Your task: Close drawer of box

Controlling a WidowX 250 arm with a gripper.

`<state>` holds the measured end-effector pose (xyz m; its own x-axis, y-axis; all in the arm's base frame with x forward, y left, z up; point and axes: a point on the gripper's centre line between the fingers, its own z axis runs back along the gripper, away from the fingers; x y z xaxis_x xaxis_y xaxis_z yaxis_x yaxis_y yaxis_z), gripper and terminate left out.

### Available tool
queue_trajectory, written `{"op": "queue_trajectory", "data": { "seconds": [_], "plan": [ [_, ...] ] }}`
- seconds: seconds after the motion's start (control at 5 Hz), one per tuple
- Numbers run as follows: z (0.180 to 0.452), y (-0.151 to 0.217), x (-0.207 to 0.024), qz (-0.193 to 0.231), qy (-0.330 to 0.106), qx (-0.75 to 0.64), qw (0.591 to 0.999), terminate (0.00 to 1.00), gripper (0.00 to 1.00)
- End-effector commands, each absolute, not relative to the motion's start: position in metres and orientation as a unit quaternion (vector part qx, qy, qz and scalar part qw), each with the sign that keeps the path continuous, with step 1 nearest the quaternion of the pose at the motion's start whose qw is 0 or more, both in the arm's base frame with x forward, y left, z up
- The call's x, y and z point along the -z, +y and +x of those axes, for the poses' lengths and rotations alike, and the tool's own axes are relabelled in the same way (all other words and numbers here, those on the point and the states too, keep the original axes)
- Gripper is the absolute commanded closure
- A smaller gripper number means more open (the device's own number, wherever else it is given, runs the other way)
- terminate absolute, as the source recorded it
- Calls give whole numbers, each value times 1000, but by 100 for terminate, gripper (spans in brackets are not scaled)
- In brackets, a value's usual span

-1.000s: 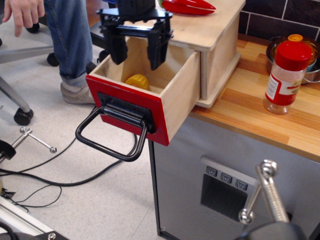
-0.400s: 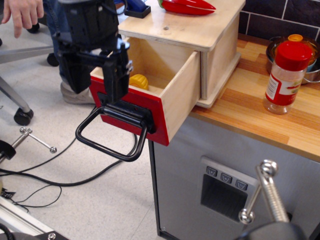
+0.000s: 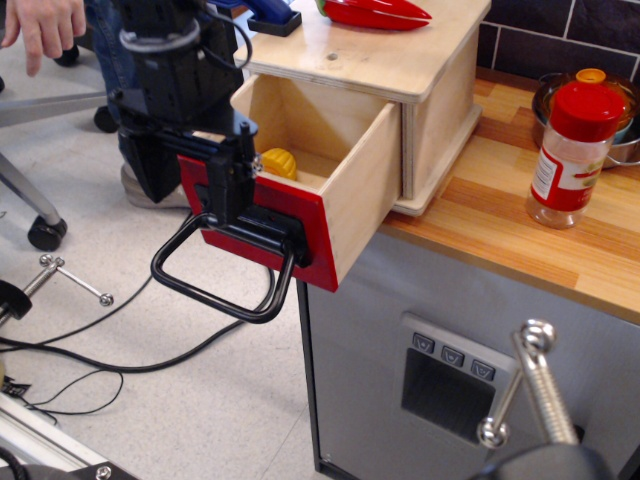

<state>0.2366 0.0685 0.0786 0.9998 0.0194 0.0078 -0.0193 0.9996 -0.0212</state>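
The pale plywood box [image 3: 400, 60] stands on the wooden counter. Its drawer [image 3: 350, 190] is pulled far out over the counter's edge. The drawer's red front panel [image 3: 290, 225] carries a black looped handle [image 3: 215, 290] that hangs down. A yellow object [image 3: 275, 163] lies inside the drawer. My black gripper [image 3: 195, 178] is open and points down at the left end of the red panel. One finger [image 3: 237, 180] is against the panel's outer face, the other lies further left, off the drawer.
A red object [image 3: 375, 12] and a blue-black item [image 3: 272, 15] lie on the box top. A red-capped spice bottle [image 3: 572, 150] and a metal bowl [image 3: 625, 140] stand to the right. The grey cabinet [image 3: 380, 320] is below; a person's legs [image 3: 140, 60], cables and a clamp [image 3: 530, 390] are nearby.
My gripper has moved from above the open drawer, left and down, to the outer face of the red front panel. The drawer has not visibly moved.
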Motion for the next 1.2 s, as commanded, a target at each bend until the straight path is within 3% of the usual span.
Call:
{"op": "queue_trajectory", "data": {
  "seconds": [0.0, 0.4, 0.8, 1.0],
  "plan": [
    [272, 69, -83, 1, -34, -3, 999, 0, 0],
    [337, 69, -91, 2, -72, -20, 997, 0, 0],
    [367, 65, -91, 5, -82, -33, 996, 0, 0],
    [365, 64, -97, -5, -81, -33, 996, 100, 0]
  ]
}}
